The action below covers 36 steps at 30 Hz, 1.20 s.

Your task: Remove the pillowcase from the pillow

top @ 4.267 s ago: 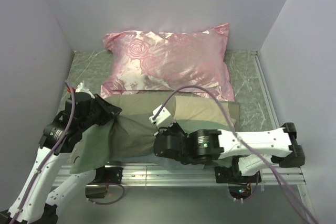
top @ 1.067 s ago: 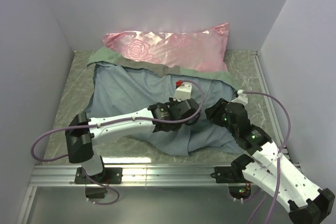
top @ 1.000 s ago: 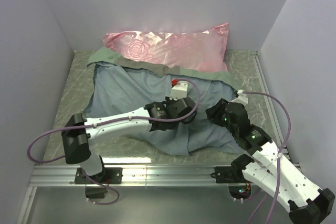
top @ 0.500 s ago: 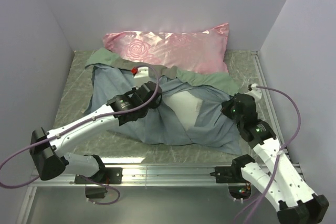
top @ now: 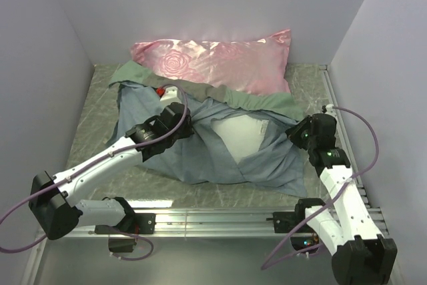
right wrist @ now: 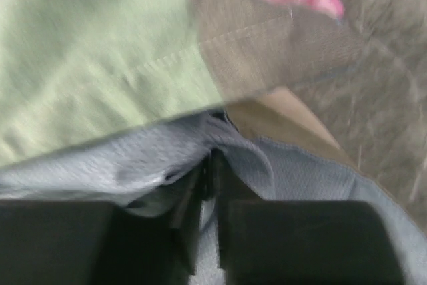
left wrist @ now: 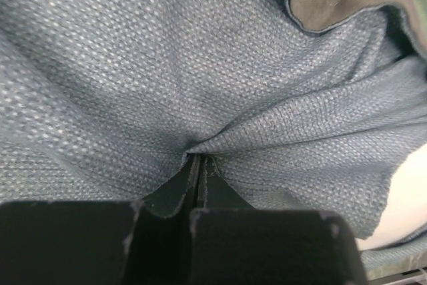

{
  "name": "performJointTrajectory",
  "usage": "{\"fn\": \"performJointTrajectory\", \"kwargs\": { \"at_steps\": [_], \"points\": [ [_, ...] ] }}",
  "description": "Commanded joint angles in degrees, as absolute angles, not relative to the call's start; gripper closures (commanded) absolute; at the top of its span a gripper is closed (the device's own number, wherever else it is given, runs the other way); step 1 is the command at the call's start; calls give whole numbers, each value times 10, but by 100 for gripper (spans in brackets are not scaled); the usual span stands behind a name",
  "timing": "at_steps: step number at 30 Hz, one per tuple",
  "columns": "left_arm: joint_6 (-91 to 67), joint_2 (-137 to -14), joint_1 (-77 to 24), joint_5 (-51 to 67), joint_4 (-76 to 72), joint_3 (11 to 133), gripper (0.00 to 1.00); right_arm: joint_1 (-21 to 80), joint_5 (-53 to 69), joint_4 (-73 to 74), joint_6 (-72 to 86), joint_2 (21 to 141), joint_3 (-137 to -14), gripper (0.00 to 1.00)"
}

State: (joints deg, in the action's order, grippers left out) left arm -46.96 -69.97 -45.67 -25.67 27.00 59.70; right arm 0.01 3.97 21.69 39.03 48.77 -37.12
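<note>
Moved since before: left gripper (top: pixel 180 123) now further to the upper left, right gripper (top: pixel 298 135) further to the right; more of the white pillow (top: pixel 241 135) showing through the gap in the pillowcase (top: pixel 200 161).
Left gripper: pinched tight on a fold of grey-blue cloth, left of the middle in the top view.
Right gripper: slightly open at the cloth edge at the right side, just below the green hem.
Pillowcase: spread inside out across the middle, top hem touching the pink pillow (top: pixel 220 61).
Pillow: middle of the frame, partly wrapped, lower part hidden.
Could go wrong: cloth slipping out of a pinch from too hard a pull; pillow dragged along inside the case; pink pillow tugged too, with the hem against it.
</note>
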Motion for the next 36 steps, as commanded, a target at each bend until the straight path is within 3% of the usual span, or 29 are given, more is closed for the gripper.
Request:
{"fn": "performJointTrajectory", "kwargs": {
  "at_steps": [1,5,9,13,18,26,29,31,34,35,36],
  "points": [
    [-441,-711,-443,-259,302,577,99,33,2,228,369,447,-374,78],
    [-439,-727,-444,-243,287,583,99,61,-12,274,363,422,-414,57],
    [-434,-734,-445,-233,285,596,99,76,-27,325,361,374,-455,45],
    [-424,-743,-449,-224,292,627,96,129,-27,334,368,349,-479,41],
    [-418,-767,-464,-233,309,666,94,245,-116,327,378,401,-501,39],
    [-415,-792,-482,-242,326,694,91,264,-146,255,345,500,-447,14],
    [-412,-796,-490,-243,333,701,90,261,-145,219,330,534,-437,11],
    [-411,-798,-494,-245,336,705,89,255,-136,197,334,549,-423,10],
    [-408,-797,-496,-239,336,704,85,242,-79,135,348,549,-387,24],
    [-405,-796,-497,-236,336,705,83,242,-58,121,351,547,-380,47],
    [-401,-794,-497,-234,337,707,79,242,-50,101,357,541,-369,63]
  ]
}}
